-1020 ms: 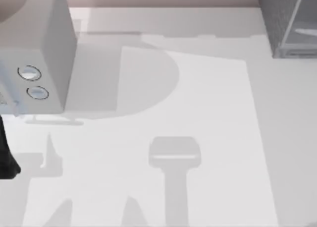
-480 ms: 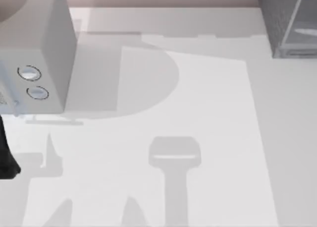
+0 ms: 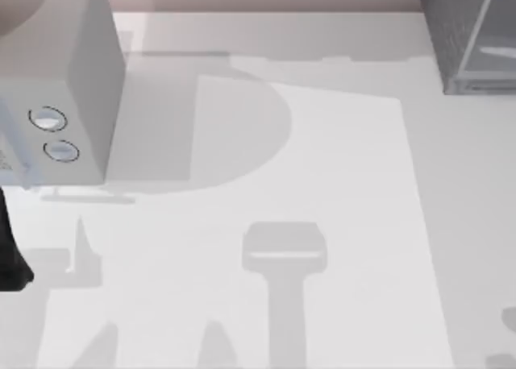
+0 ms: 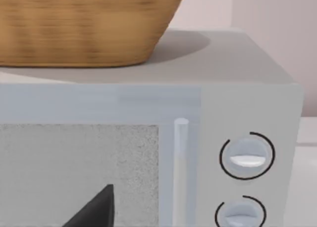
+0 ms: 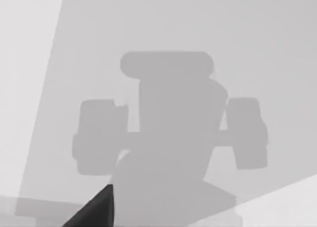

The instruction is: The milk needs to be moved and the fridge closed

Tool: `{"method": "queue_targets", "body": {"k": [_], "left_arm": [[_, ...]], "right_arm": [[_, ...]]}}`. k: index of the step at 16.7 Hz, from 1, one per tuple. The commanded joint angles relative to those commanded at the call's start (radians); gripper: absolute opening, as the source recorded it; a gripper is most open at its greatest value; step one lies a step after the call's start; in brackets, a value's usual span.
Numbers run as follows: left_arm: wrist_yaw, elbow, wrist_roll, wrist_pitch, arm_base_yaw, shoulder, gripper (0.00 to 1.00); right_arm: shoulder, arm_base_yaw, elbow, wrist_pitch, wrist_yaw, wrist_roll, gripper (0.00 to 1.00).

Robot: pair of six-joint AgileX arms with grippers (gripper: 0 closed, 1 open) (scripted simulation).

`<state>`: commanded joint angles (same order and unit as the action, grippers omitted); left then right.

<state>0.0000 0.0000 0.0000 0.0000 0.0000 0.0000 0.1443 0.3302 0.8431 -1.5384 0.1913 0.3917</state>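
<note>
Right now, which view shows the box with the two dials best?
The left wrist view: the pale grey box faces it, showing its door window, handle and both dials, with a wicker basket on top. The top view shows its top, side and dials at the table's left. The right wrist view shows table and shadow.

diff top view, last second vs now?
One change: a faint grey shadow has crept onto the table at the top view's lower right corner, so something is moving in on that side. The pale box with two dials, the fridge at upper right and the dark left arm at the left edge stayed put. Nothing grasped or released.
</note>
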Motion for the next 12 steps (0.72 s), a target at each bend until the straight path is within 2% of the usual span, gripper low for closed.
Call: {"method": "queue_targets", "body": {"k": [12], "left_arm": [[0.000,0.000,0.000,0.000,0.000,0.000,1.00]], "right_arm": [[1.271,1.105,0.394,-0.019,0.556,1.269,1.00]]}}
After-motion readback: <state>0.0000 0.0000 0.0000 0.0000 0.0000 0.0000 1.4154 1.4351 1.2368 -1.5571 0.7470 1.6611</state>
